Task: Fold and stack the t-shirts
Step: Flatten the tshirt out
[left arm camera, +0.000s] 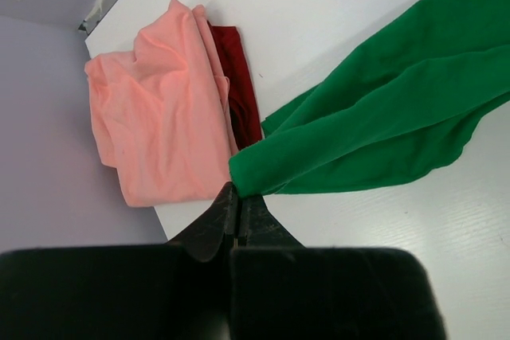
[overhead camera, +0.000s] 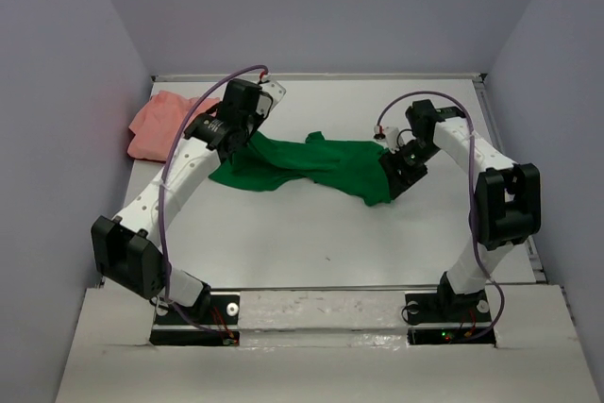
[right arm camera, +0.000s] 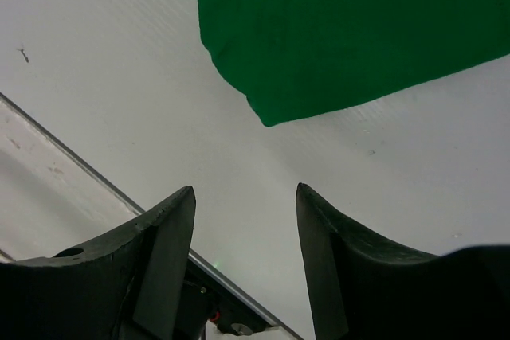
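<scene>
The bright green t-shirt (overhead camera: 311, 165) lies stretched and crumpled across the middle of the table. My left gripper (left arm camera: 237, 193) is shut on its left end (left arm camera: 255, 173), seen in the top view under the left wrist (overhead camera: 247, 139). The salmon-pink t-shirt (overhead camera: 160, 122) lies folded at the far left; in the left wrist view it (left arm camera: 159, 109) lies on a dark red cloth (left arm camera: 239, 85). My right gripper (right arm camera: 245, 197) is open and empty, just off the green shirt's right end (right arm camera: 343, 29), at the shirt's right side in the top view (overhead camera: 394, 175).
A raised rail (overhead camera: 321, 76) runs along the table's far edge, and grey walls close in left, right and behind. A metal rail (right arm camera: 72, 157) shows in the right wrist view.
</scene>
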You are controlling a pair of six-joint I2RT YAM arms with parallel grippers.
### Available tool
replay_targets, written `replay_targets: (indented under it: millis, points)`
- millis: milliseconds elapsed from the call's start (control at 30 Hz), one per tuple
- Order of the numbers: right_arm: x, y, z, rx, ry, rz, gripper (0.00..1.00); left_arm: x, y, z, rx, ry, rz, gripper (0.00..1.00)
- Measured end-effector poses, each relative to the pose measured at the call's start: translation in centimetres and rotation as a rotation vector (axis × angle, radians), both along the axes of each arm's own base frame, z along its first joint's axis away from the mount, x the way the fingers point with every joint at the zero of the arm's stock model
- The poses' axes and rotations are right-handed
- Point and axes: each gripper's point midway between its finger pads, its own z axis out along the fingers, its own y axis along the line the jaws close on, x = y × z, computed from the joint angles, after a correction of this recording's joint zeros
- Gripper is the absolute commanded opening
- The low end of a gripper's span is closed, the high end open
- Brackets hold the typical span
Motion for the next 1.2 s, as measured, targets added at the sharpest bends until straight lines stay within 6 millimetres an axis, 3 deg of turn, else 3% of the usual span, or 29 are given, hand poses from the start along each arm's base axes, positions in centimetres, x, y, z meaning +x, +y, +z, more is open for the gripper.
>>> replay_targets:
  millis: [100,333,633,1200]
  points:
    - [-1.0,0.1,-1.3,0.003,0.063,-0.002,0.59,-0.2,0.1,-0.1,-0.003,0.000,-0.001,0.00]
    - [-1.8,0.3,-1.9,0.017,0.097,-0.002,0.59,-0.4,0.1,0.5,-0.021,-0.026,-0.005,0.00]
    - [-1.8,0.6,-4.2,0.022,0.175,-0.002,0.67,-0.8,0.1,-1.1,-0.015,0.004,-0.005,0.00]
    - [0.8,1.3,-5.5,0.041,0.165,-0.007,0.65,-1.1,0.2,-2.1,-0.012,0.016,-0.008,0.00]
